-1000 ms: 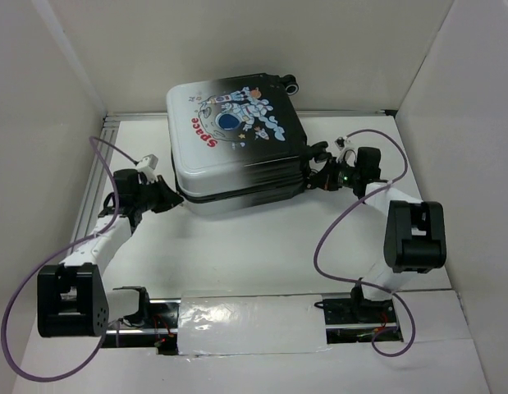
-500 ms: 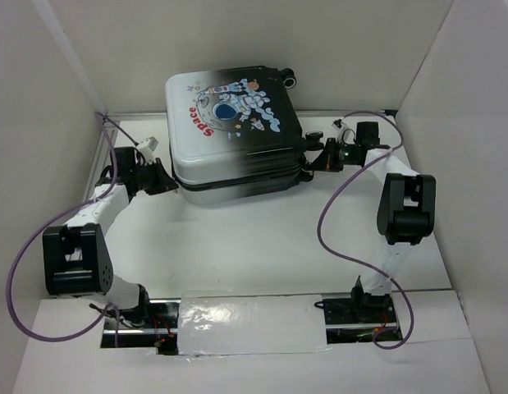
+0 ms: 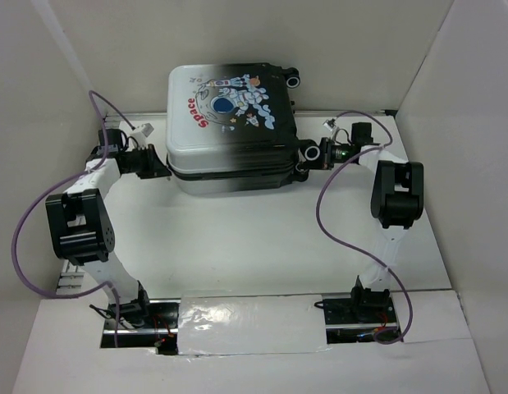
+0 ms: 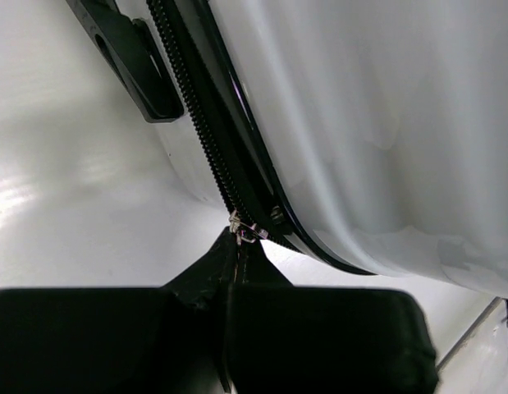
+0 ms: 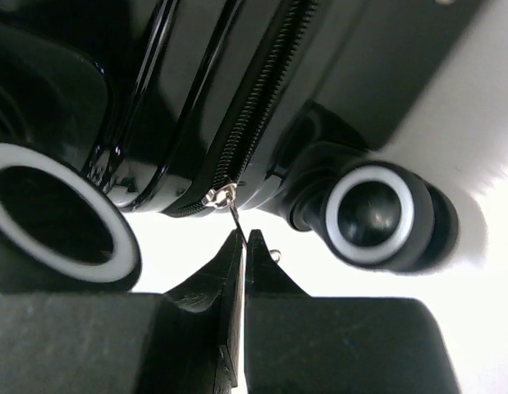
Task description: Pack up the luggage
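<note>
- Top: luggage (image 3: 229, 123) lies lid-up at the far wall; left gripper (image 3: 159, 164) is at its left side, right gripper (image 3: 313, 154) at its right.
- L wrist: jaws pinched shut on left zip pull (image 4: 247, 230) at luggage seam; an off-line tug could slip it.
- R wrist: jaws closed tight on right zip pull (image 5: 223, 197), beside luggage wheel (image 5: 370, 215); thin tab may twist out, or the zip may jam at the corner.

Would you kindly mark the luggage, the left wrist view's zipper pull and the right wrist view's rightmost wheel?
luggage (image 3: 233, 135): top external view, printed shell's middle.
zipper pull (image 4: 247, 233): left wrist view, silver loop.
wheel (image 5: 370, 215): right wrist view, dark hub.
</note>
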